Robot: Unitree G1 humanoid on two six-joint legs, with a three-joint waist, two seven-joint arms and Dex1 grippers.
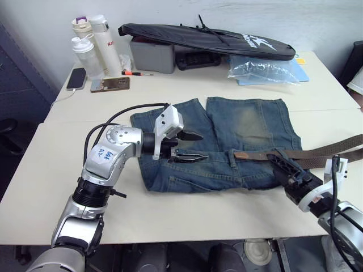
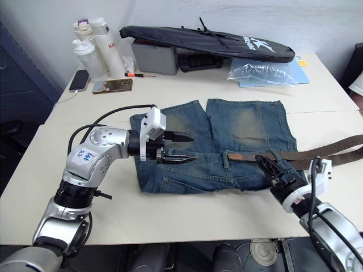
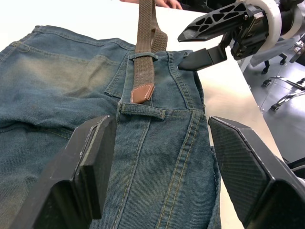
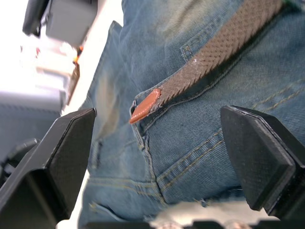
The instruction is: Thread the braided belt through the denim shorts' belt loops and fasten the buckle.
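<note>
The denim shorts lie flat mid-table, waistband toward me. The braided belt comes in from the right edge and passes under one belt loop. Its reddish leather tip rests on the waistband just short of another belt loop. My left gripper hovers open over the waistband's left part, pointing at the tip. My right gripper is open at the waistband's right part, beside the belt, with nothing between its fingers. The buckle is out of view.
At the back stand a long black bag on a grey box, bottles, two phones and a clear plastic bag. What look like a person's fingers show at the belt's far end. The table's front edge is near.
</note>
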